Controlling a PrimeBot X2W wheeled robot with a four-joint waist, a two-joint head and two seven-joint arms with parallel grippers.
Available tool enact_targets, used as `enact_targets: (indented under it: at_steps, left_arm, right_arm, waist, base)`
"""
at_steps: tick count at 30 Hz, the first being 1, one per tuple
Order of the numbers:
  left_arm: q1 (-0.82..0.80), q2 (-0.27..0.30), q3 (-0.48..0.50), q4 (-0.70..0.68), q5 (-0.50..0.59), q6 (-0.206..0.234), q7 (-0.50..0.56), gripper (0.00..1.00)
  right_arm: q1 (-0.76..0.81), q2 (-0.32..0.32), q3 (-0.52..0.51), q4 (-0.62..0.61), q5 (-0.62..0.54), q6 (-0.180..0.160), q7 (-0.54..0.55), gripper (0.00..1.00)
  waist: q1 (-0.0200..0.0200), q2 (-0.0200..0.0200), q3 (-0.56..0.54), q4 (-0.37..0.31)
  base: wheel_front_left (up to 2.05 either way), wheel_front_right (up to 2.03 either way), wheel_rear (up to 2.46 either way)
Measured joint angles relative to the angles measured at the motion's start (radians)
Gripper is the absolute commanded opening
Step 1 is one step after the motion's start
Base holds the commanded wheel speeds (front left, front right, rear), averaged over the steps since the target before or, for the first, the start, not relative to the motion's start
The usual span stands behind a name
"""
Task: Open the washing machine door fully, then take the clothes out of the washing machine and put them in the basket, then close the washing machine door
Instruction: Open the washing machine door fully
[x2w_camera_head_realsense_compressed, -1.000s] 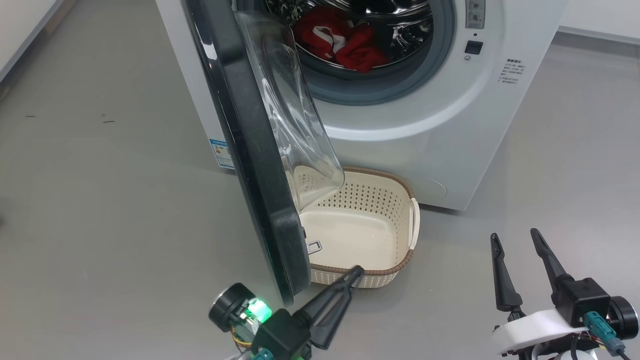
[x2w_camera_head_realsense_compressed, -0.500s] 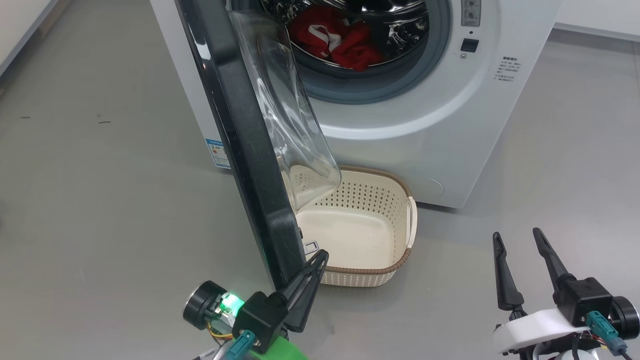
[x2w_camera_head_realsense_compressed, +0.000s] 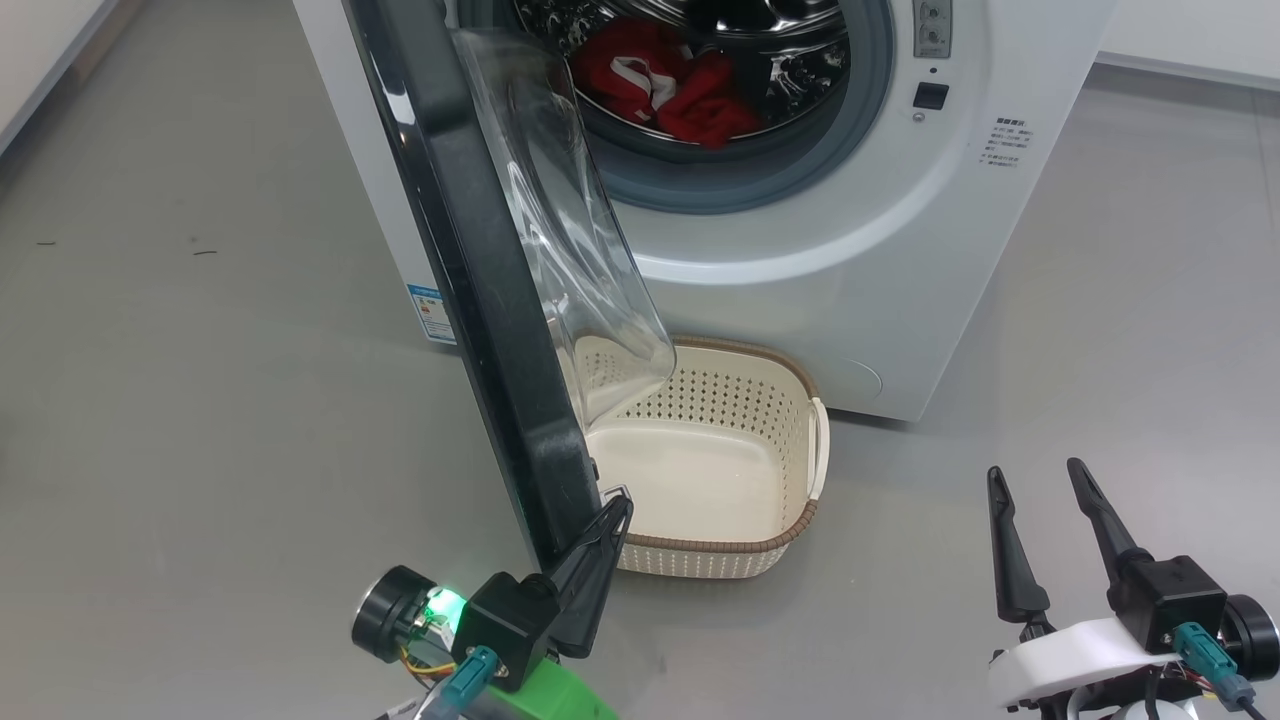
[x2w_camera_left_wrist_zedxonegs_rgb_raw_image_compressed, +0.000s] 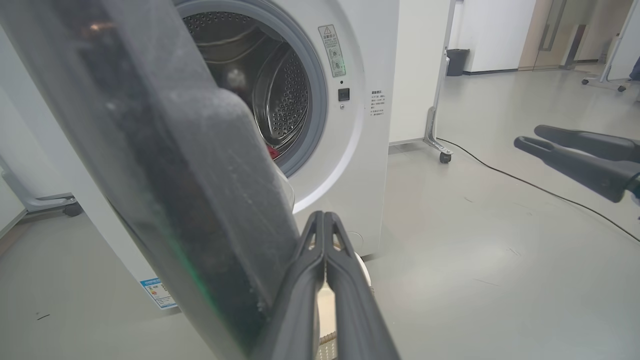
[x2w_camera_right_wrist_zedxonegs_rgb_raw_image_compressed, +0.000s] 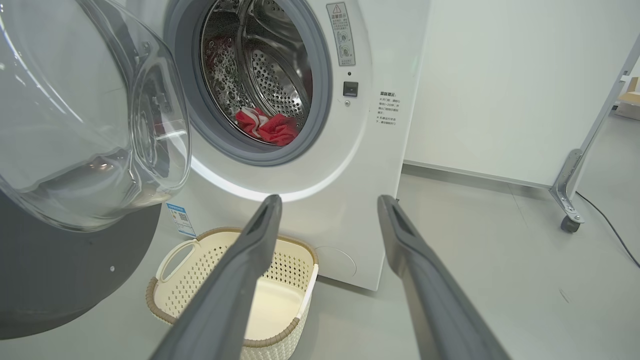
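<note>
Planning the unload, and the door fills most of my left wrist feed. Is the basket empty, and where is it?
Observer: Empty. The basket stands on the floor just in front of the washer, partly under the open door.
Operator: I only see a scrap of red. How much is in there?
Observer: One red bundle of clothes with white trim, lying at the front bottom of the drum.
Operator: Where's the right gripper relative to the basket?
Observer: The right gripper is to the basket's right, over bare floor, open and holding nothing.
</note>
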Motion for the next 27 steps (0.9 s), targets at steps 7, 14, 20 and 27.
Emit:
enact_targets:
  at_steps: [7, 14, 20, 27]
  left_arm:
    - [0.0, -0.004, -0.002, 0.007, 0.0, 0.006, 0.0, 0.0]
    - [0.0, -0.005, -0.013, 0.011, 0.0, 0.009, 0.0, 0.0]
    - [0.0, -0.009, -0.012, 0.012, 0.0, 0.009, 0.0, 0.0]
    - [0.001, -0.012, -0.006, 0.013, 0.001, 0.018, -0.006, 0.0]
  right_arm:
    - [0.0, 0.004, -0.006, 0.0, 0.0, 0.005, 0.0, 1.0]
    - [0.004, 0.004, -0.029, -0.001, 0.0, 0.006, 0.0, 1.0]
    - [0.01, 0.004, -0.033, -0.002, -0.002, 0.007, 0.0, 1.0]
    - [0.011, 0.006, -0.036, -0.002, -0.003, 0.007, 0.0, 1.0]
  waist:
    - [-0.0001, 0.0, -0.008, 0.005]
    - [0.0, 0.0, -0.009, 0.032]
    - [0.0, 0.0, -0.008, 0.061]
    - [0.0, 0.0, -0.001, 0.086]
  base:
    - [0.0, 0.0, 0.0]
    - [0.0, 0.0, 0.0]
    - [0.0, 0.0, 0.0]
    - [0.0, 0.0, 0.0]
